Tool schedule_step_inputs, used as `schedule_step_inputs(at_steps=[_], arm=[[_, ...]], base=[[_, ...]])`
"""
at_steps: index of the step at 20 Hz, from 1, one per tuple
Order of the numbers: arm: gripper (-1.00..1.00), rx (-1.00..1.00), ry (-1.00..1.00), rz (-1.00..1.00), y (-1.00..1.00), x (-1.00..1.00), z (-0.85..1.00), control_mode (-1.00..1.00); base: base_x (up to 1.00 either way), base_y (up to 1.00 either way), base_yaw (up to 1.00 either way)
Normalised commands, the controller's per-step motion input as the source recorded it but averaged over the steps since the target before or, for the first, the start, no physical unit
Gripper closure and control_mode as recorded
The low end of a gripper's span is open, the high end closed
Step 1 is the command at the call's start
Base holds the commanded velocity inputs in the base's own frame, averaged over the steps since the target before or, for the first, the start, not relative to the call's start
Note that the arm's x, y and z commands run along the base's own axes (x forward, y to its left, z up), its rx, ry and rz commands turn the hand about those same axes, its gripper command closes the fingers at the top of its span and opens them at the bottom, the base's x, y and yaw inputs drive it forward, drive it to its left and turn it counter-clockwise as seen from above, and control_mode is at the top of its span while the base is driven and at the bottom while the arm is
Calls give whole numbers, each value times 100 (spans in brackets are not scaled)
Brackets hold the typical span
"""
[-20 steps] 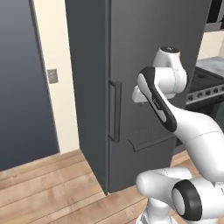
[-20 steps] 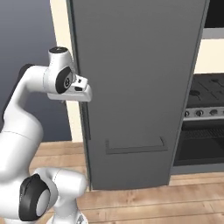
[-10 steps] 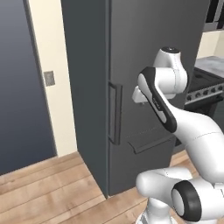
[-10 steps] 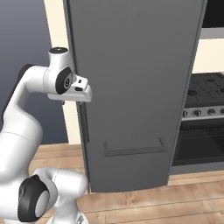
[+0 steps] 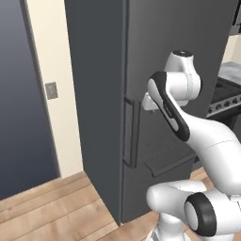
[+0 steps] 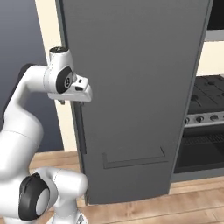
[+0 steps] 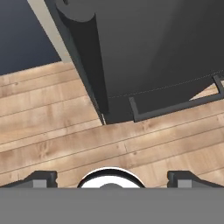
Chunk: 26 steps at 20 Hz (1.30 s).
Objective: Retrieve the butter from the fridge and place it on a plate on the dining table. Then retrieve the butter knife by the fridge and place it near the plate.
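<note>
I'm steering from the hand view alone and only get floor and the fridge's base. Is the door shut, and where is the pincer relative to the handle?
Observer: The fridge door is shut, flush all the way up.
Operator: And the handle?
Observer: The vertical bar handle sits at the door's left edge, just left of the pincer, apart from it.
Operator: Are the jaws ready?
Observer: Open wide, holding nothing.
Operator: Anything beside the fridge?
Observer: A stove stands to its right.
</note>
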Motion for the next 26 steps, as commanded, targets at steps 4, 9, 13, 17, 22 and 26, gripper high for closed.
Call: schedule_step_inputs(at_steps=[4, 9, 13, 17, 22, 26], arm=[[-100, 0, 0, 0, 0, 0, 0, 100], [-100, 0, 0, 0, 0, 0, 0, 100], [-100, 0, 0, 0, 0, 0, 0, 100], [-100, 0, 0, 0, 0, 0, 0, 100], [-100, 0, 0, 0, 0, 0, 0, 100], [-100, 0, 0, 0, 0, 2, -1, -100]], base=[[-32, 2, -14], [-47, 31, -14], [-45, 32, -11], [-65, 2, -15], [-22, 12, -8], [0, 0, 0]])
